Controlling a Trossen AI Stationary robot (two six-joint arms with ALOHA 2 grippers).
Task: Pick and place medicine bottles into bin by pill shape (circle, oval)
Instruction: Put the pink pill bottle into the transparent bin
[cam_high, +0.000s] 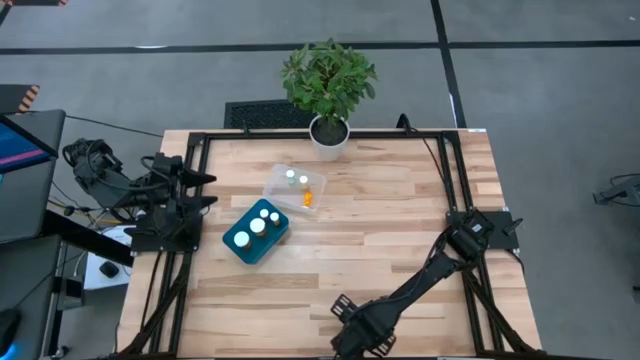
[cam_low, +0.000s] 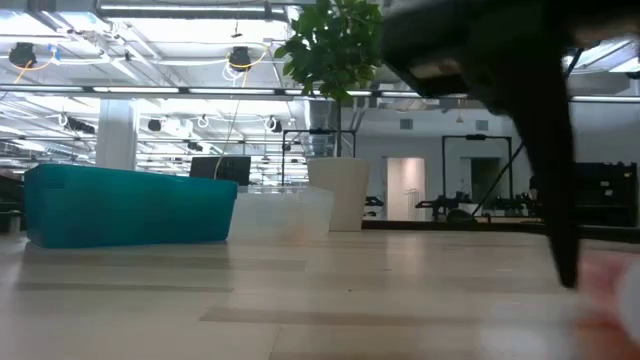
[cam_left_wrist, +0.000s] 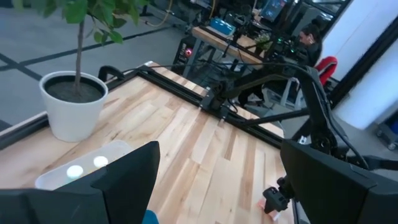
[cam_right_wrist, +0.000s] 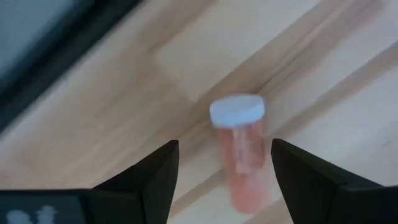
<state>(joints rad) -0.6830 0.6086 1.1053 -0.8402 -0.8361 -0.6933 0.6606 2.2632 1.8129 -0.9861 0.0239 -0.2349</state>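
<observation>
Starting on my left side, my left claw (cam_high: 207, 190) waits at the table's left edge with its fingers spread and nothing between them. Just past it, toward the table's middle, sits the teal rectangular plastic bin (cam_high: 256, 231) with four white-capped bottles already in it. Beyond that bin, nearer the white ceramic plant pot (cam_high: 328, 138), lies the clear shallow plastic bin (cam_high: 296, 189) holding two white-capped bottles and an orange one.

Moving rightward, my right claw (cam_right_wrist: 224, 163) hangs low over the near edge of the pale wooden slatted table (cam_high: 400, 220). Its two dark fingers (cam_right_wrist: 149, 177) stand spread wide and pinch nothing. Directly below and ahead of it lies the translucent orange medicine bottle with a flat white cap (cam_right_wrist: 239, 149). The bottle rests on its side on the wood, centred in the gap between my fingertips, touching neither. Its long axis runs along the gap, cap pointing away from my wrist, so my fingers flank its round body on either side.

My right claw is far nearer this bottle than my left, which sits well apart across the table. I judge the coming move is a straight descent, then closing across the body.
</observation>
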